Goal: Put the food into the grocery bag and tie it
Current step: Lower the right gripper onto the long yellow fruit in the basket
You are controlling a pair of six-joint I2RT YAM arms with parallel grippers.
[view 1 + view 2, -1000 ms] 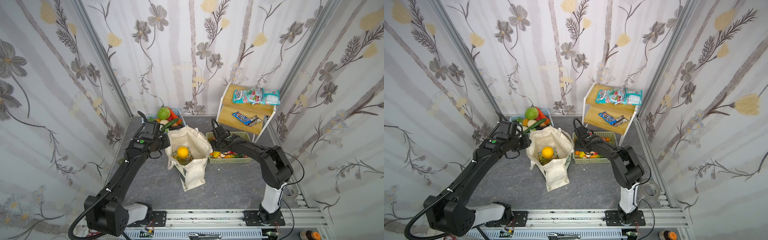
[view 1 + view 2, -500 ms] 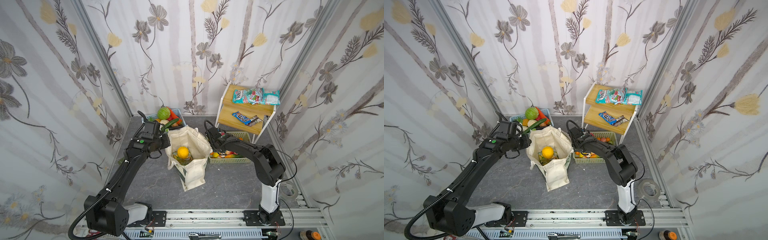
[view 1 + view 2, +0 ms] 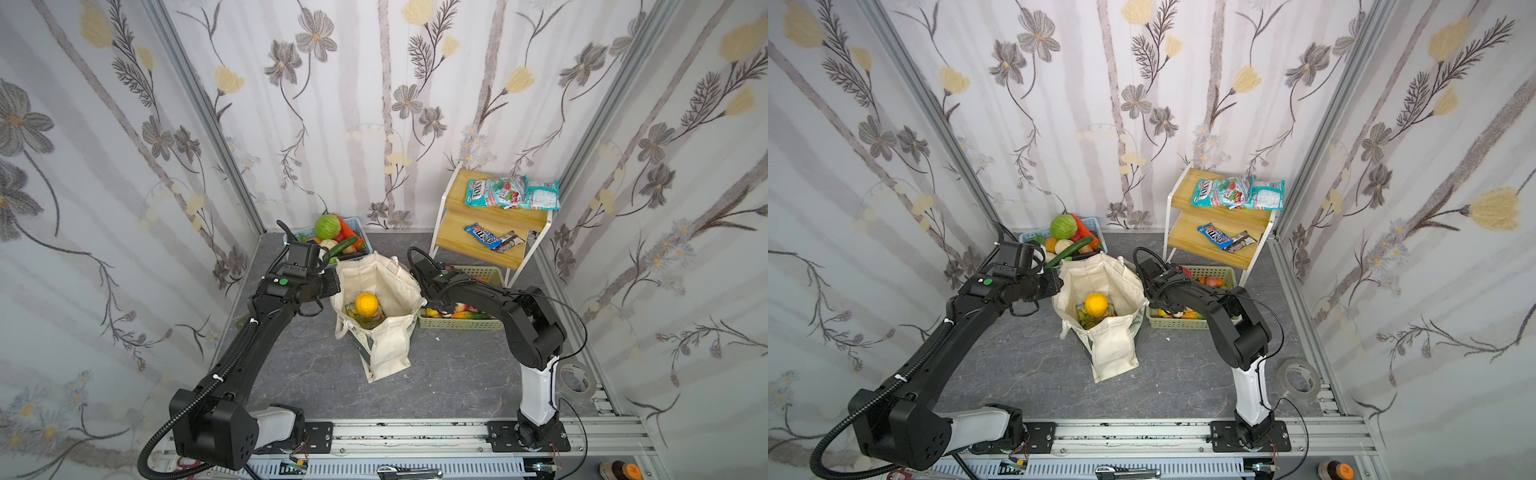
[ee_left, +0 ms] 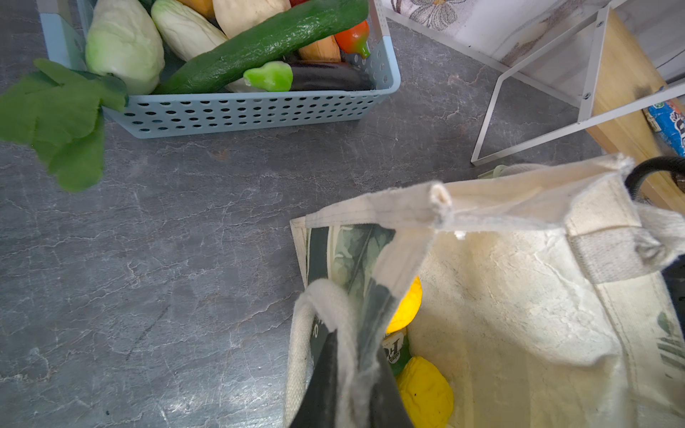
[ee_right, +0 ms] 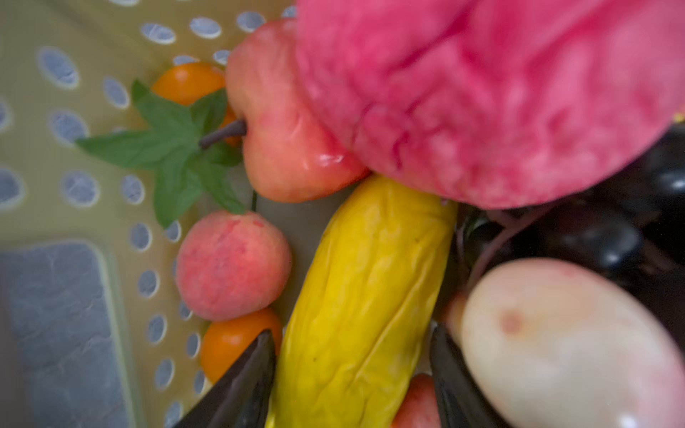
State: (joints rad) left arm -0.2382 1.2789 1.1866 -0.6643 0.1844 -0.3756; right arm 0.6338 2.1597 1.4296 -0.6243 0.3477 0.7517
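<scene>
The blue basket [image 4: 241, 111] of vegetables stood at the far left, just behind the left gripper [image 4: 352, 370], whose fingers were pinched shut on the cream rim of the bag [image 3: 386, 353] beside a handle, presumably to hold the mouth wide so food could drop in. The bag stood upright in the middle of the floor, with the orange [image 3: 366, 303] already inside on top of the snack packet [image 3: 365, 323].

To its right, the right gripper [image 5: 352, 331] was down in the green basket [image 3: 494, 274], its fingers spread to either side of a long yellow fruit [image 5: 370, 278] (whether they touched it I could not tell), which looked like the next pick.

That fruit was crowded: a big pink fruit [image 5: 482, 92] lay across its far end, a peach [image 5: 233, 265] sat against one side and a pale fruit [image 5: 556, 344] against the other, so a finger could catch a neighbour. The shelf [image 3: 478, 245] with sweet packets stood close behind the green basket
</scene>
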